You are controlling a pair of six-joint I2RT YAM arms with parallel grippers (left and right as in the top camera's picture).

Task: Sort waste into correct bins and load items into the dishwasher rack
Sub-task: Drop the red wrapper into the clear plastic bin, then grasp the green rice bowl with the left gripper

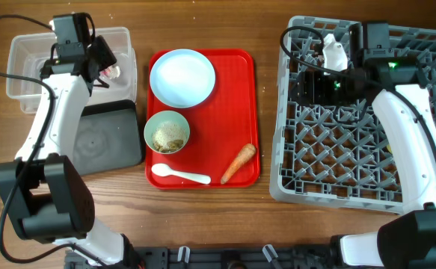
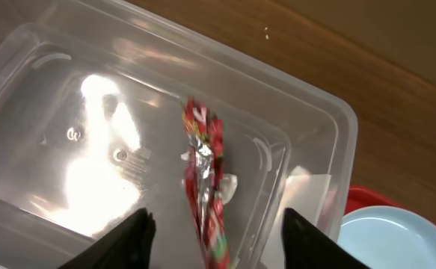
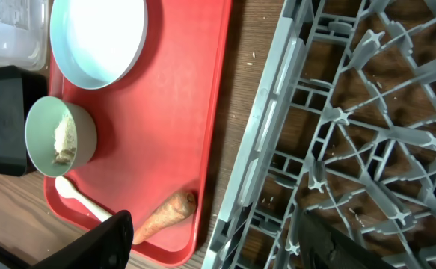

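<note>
My left pincer (image 2: 216,226) gapes wide above the wrapper (image 2: 205,172) in the clear tub (image 2: 322,127); my right pincer (image 3: 214,228), also wide, hovers at the rack (image 3: 337,112) edge.

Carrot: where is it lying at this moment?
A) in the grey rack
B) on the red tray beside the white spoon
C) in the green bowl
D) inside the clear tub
B: the overhead view shows the carrot lying flat on the red tray, beside the white spoon with a gap between them, outside every bowl, tub and rack.
</note>
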